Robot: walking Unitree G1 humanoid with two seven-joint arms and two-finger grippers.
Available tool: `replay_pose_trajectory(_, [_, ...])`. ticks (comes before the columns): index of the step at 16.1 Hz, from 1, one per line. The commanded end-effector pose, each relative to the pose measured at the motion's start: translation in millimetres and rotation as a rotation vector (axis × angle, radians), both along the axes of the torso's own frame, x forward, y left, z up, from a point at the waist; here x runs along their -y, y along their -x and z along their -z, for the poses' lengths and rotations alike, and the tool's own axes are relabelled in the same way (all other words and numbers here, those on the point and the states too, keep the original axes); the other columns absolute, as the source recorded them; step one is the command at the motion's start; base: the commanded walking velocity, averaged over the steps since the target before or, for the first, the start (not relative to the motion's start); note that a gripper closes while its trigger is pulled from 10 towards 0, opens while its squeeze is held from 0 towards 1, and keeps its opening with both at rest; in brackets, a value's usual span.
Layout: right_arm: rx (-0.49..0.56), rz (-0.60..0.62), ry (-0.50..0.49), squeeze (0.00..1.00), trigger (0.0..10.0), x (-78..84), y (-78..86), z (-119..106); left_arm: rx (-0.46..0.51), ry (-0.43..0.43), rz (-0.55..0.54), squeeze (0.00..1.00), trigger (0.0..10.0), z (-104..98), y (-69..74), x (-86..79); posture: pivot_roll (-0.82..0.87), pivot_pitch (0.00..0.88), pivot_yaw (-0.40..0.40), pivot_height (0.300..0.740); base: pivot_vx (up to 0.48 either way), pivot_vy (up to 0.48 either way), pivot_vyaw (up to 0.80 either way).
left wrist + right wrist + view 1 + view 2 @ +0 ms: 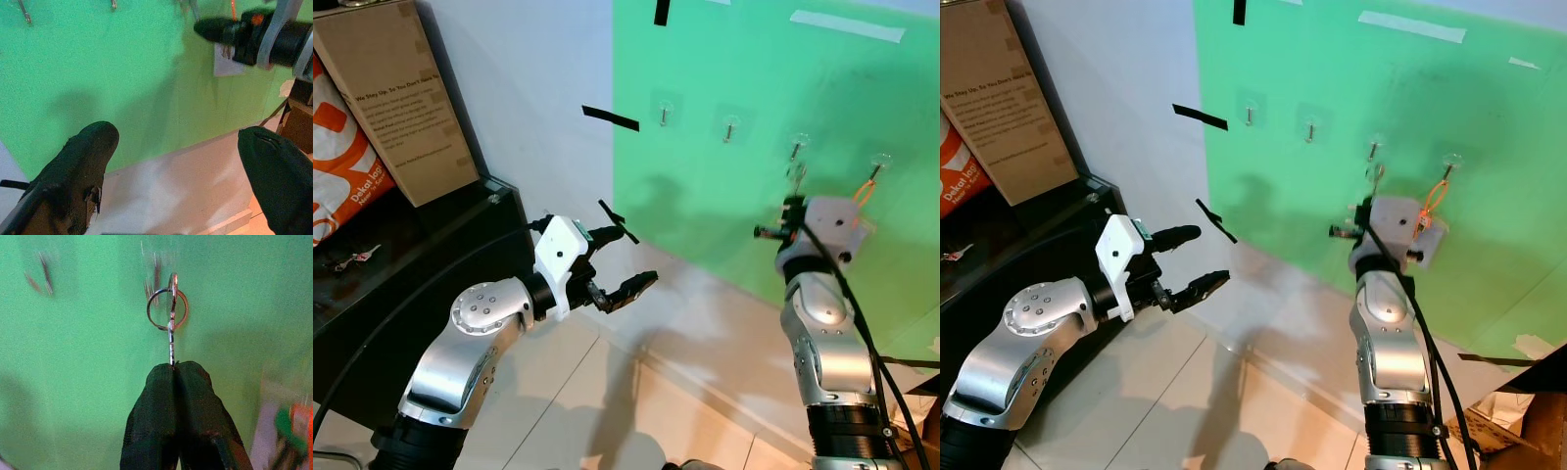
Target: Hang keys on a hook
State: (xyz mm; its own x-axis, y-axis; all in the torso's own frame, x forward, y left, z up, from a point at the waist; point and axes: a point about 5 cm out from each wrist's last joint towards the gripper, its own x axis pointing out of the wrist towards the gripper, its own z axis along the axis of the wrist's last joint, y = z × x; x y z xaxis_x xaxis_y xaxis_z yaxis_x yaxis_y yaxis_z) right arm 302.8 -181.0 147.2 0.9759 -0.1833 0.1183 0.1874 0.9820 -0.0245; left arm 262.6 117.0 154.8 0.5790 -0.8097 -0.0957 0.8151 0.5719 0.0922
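Presently the right gripper (173, 369) is clamped on the key (170, 340), its ring (167, 309) at twelve o'clock by a hook (797, 147). Left gripper (625, 259) spread wide, holding nothing.

Look at the green wall panel (734, 59): that's your carrier, with a row of small hooks (664, 115) stuck across it. An orange cord (867, 188) hangs from the rightmost hook (878, 164). The key ring (167, 308) sits right up at the hook beside it, though you can't tell whether it has caught. Over on the left you've got a dark shelf (460, 220), with a brown cardboard box (396, 93) standing on it, an orange-and-white bag (340, 162) next to that, and a small bunch of keys (354, 258) lying flat near the front.
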Motion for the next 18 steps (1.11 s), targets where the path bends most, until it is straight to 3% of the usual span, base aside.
replay_pose_trajectory(1, [0.082, -0.011, -0.006, 0.0, 10.0, -2.0, -2.5, -16.7, 0.012, -0.004, 0.009, 0.0, 10.0, -3.3, -0.3, 2.0, -0.07, 0.0, 0.009, 0.74, 0.0, 0.0, 0.0])
replay_pose_trajectory(6, [0.081, -0.003, 0.01, 0.0, 10.0, -1.4, -8.4, -21.3, 0.012, -0.003, 0.007, 0.0, 10.0, -3.5, -0.8, 1.5, -0.07, 0.0, 0.008, 0.74, 0.0, 0.0, 0.0])
replay_pose_trajectory(10, [-0.047, 0.08, 0.092, 0.0, 10.0, 9.4, -16.8, -14.4, 0.012, -0.003, 0.006, 0.0, 10.0, -3.5, -0.6, 1.6, -0.07, 0.0, 0.006, 0.74, 0.0, 0.0, 0.0])
replay_pose_trajectory(18, [-0.051, 0.039, 0.134, 0.0, 10.0, 4.2, -17.1, -16.9, 0.012, -0.002, 0.007, 0.0, 10.0, -3.5, -0.3, 2.3, -0.07, 0.0, 0.007, 0.74, 0.0, 0.0, 0.0])
